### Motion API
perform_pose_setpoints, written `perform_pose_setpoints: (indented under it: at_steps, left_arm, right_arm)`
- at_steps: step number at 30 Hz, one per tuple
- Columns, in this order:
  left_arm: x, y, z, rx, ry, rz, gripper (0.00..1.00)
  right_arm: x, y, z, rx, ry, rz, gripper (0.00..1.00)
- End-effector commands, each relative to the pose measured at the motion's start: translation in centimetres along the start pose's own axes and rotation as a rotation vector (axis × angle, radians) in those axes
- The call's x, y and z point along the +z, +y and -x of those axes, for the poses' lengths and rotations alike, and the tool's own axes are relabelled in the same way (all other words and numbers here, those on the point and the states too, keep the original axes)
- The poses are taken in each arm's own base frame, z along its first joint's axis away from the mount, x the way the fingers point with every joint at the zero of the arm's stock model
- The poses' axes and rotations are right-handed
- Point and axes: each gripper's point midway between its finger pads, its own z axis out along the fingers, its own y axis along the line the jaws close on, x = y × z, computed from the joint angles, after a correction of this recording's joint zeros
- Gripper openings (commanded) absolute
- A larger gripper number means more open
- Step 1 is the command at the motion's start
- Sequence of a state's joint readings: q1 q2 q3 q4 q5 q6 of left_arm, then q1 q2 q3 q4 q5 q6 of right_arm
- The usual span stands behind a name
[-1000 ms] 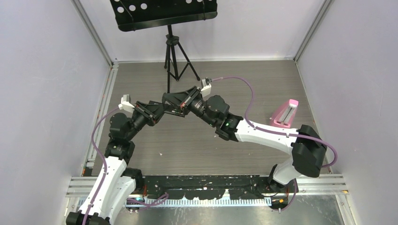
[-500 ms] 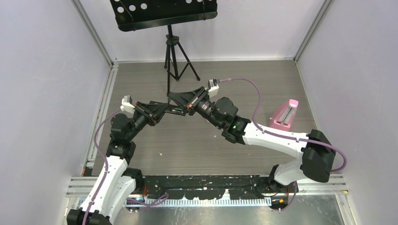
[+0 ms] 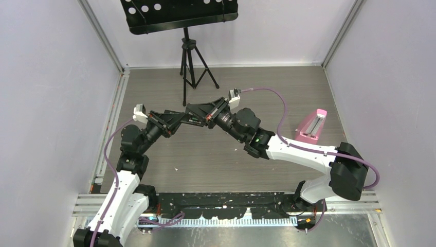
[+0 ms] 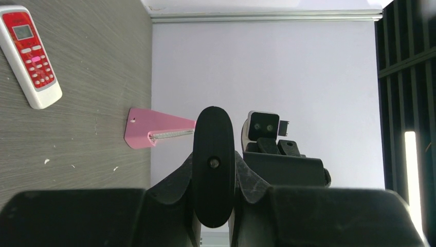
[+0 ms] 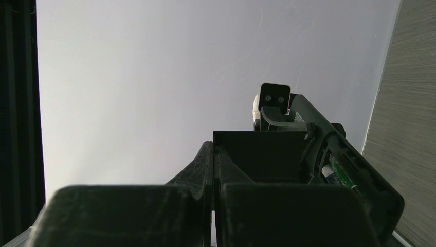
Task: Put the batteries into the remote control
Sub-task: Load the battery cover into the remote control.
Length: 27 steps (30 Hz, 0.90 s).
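Observation:
My left gripper is shut on a black remote control, held above the table and seen end-on between its fingers. In the right wrist view the remote shows its open compartment with a green battery and a dark, silver-ended battery lying in it. The orange battery is not in view. My right gripper is shut, with its pads together right beside the remote and nothing visible between them. Both grippers meet over the table's middle.
A red-and-white remote lies on the table; the arms hide it from above. A pink wedge-shaped holder stands at the right. A black music stand on a tripod stands at the back.
The right arm has swung a little to the right and to the front, and its gripper has shifted along the remote. The left gripper has kept its hold and barely moved.

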<state>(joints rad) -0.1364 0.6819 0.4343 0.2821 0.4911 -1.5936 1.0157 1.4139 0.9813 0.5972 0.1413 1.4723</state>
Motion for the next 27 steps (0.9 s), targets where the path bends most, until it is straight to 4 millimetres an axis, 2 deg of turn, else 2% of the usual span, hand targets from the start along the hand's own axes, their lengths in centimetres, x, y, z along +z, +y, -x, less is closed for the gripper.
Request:
perform_pose_setpoints:
  at_steps: [1,7,18,27]
  left_arm:
    - [-0.5,-2.0,-0.7,0.023,0.031,-0.082,0.0]
    - [-0.5,-2.1,-0.9,0.01,0.037,-0.087,0.0]
    - [-0.2,-1.7,-0.6,0.011,0.033,-0.081,0.0]
    - [-0.3,-2.2,-0.7,0.01,0.033,-0.095,0.0]
  right_arm:
    - [-0.2,1.8,0.7,0.036,-0.01,0.065,0.0]
    - [0.0,1.1,0.8,0.053,-0.007,0.057,0.01]
    - [0.2,1.3,0.0,0.081,0.039,0.064,0.01]
    - [-0.1,-0.7,0.1,0.083,0.031,0.002,0.0]
